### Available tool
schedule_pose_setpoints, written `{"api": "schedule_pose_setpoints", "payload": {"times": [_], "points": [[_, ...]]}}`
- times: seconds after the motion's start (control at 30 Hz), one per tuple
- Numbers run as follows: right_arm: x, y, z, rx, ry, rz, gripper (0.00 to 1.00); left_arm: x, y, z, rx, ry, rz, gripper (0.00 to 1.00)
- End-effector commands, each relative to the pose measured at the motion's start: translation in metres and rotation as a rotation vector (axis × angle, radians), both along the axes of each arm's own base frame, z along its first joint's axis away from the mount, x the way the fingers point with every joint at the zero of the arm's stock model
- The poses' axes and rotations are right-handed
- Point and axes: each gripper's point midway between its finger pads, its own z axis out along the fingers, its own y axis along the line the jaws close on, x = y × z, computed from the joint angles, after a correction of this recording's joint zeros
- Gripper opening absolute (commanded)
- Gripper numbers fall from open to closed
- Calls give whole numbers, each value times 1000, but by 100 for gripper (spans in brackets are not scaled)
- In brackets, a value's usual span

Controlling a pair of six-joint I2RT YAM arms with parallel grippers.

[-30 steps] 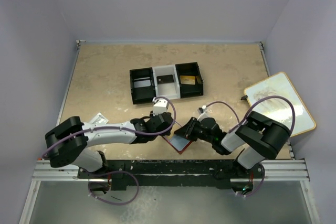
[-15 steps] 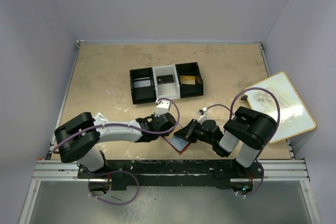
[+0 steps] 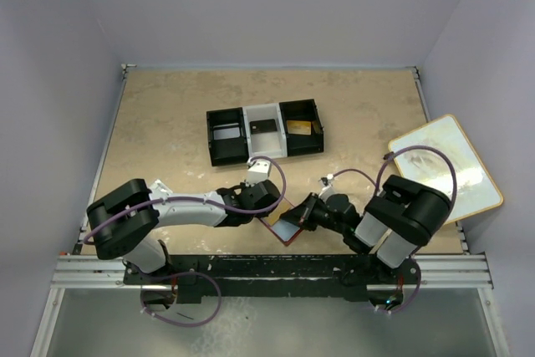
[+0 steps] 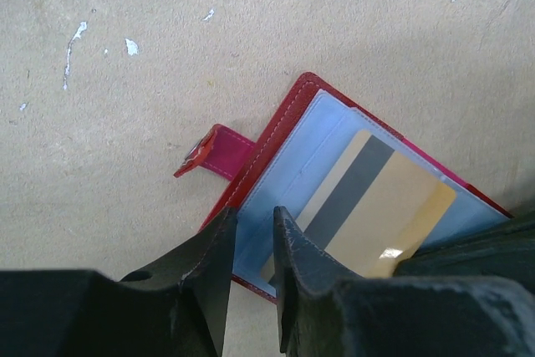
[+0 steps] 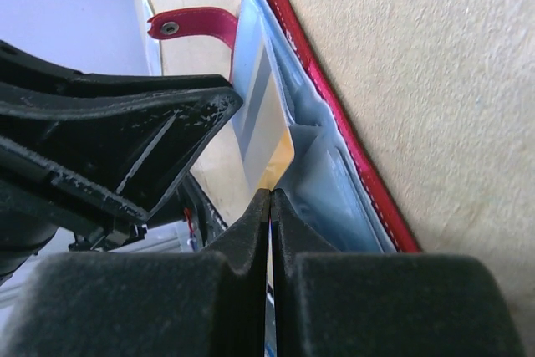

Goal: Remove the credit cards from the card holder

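Note:
The red card holder (image 3: 286, 229) lies open on the table near the front edge, pale blue panels up (image 4: 288, 177). A cream credit card (image 4: 380, 211) with a dark stripe sticks out of its pocket. My right gripper (image 5: 270, 194) is shut on that card's (image 5: 266, 135) end, low over the holder's red rim (image 5: 347, 152). My left gripper (image 4: 251, 219) stands at the holder's left corner with its jaws narrowed on the blue panel's edge. In the top view the left gripper (image 3: 267, 211) and the right gripper (image 3: 306, 215) face each other across the holder.
A black-and-white three-compartment tray (image 3: 226, 150) stands mid-table with small items in it. A pale board (image 3: 447, 165) lies at the right edge. A clear plastic packet (image 3: 155, 188) lies beside the left arm. The holder's red snap strap (image 4: 216, 156) points left.
My right gripper has closed onto the card's end. My left gripper's jaws have narrowed on the holder's panel. The right arm's elbow has shifted slightly.

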Motion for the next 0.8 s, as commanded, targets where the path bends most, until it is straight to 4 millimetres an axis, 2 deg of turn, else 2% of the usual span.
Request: {"api": "schedule_pose_setpoints", "payload": {"times": [0.0,0.1,0.23,0.3,0.4,0.63,0.77], "points": [[-7,-9,-4,-51,10,3,0,1,3,4,15,3,10,22],[-8,-11,-7,-88,22,8,0,1,2,4,13,4,7,22],[-4,-9,-6,-120,19,13,14,0,0,7,1,6,1,22],[0,-9,-3,-119,13,-6,18,1,-2,12,-17,2,-2,22],[6,-10,2,-112,3,-36,28,1,-7,23,-57,-6,-13,23],[15,-16,10,-155,-11,-86,42,3,-13,55,-139,-51,-18,29],[22,-31,25,-139,-79,-165,57,3,-15,65,-164,-64,-26,32]]}}
